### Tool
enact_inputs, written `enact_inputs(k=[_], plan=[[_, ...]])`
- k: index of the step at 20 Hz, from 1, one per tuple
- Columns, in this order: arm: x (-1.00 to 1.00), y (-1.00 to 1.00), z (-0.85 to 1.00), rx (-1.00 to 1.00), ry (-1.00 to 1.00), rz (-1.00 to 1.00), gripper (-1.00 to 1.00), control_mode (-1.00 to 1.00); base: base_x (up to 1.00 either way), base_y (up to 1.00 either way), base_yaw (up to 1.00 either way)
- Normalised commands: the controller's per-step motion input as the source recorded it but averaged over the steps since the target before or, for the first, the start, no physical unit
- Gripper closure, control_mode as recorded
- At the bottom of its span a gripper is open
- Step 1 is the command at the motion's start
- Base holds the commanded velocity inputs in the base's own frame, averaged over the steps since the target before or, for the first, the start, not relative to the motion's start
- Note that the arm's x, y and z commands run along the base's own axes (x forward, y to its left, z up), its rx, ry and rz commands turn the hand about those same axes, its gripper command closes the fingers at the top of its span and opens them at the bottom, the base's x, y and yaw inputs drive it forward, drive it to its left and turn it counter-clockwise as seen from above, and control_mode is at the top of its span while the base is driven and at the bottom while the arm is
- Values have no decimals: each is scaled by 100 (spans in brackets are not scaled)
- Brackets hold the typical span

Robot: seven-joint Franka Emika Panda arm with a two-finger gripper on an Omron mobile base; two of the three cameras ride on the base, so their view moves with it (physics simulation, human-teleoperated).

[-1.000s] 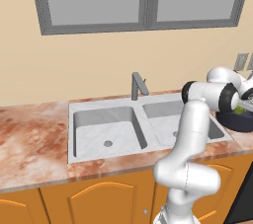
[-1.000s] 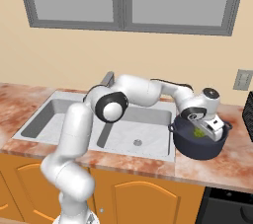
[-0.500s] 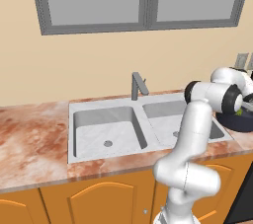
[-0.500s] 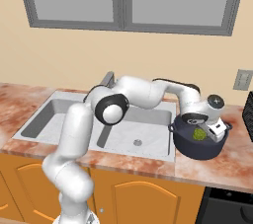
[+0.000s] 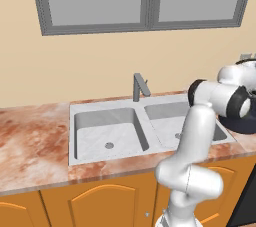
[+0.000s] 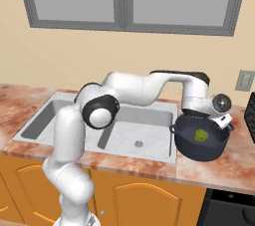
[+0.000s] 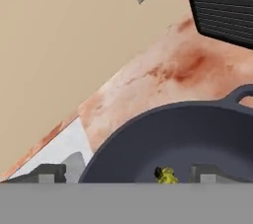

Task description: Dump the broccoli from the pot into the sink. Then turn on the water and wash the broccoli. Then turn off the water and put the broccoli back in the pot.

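The pot (image 6: 201, 140) stands upright on the counter (image 6: 234, 163), just beside the right edge of the sink (image 6: 124, 135); it is dark, round and deep, with no lid; one loop handle (image 7: 242, 93) shows at its far side in the hand view. The broccoli (image 6: 200, 135) lies inside the pot, on its floor, a small yellow-green lump; in the hand view the broccoli (image 7: 166, 175) sits low in the pot (image 7: 197, 134), between the two fingertips (image 7: 49, 172).

The gripper (image 7: 126, 174) hangs over the pot, near its rim; its jaws are spread wide, one tip outside the pot's wall on the sink side, the other above the pot's inside; neither tip touches the broccoli; nothing is pinched. In the right base view the gripper (image 6: 219, 116) is above the pot's far rim, on the side away from the sink.

The sink has two basins; both basins are dry; the faucet (image 5: 140, 87) stands behind the sink, at the divider between the basins, and no stream leaves its spout. In the left base view the pot (image 5: 245, 123) is partly hidden behind the arm, beyond the sink's right basin.

A wall outlet (image 6: 245, 80) is on the wall above the counter, beyond the pot as seen from the sink; a dark ribbed appliance (image 7: 222, 1) stands on the counter, beyond the pot.
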Motion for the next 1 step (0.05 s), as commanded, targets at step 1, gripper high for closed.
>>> enact_inputs(k=[1], plan=[[0,48,100,-11,-19,9,-100,-100,0,0,0]])
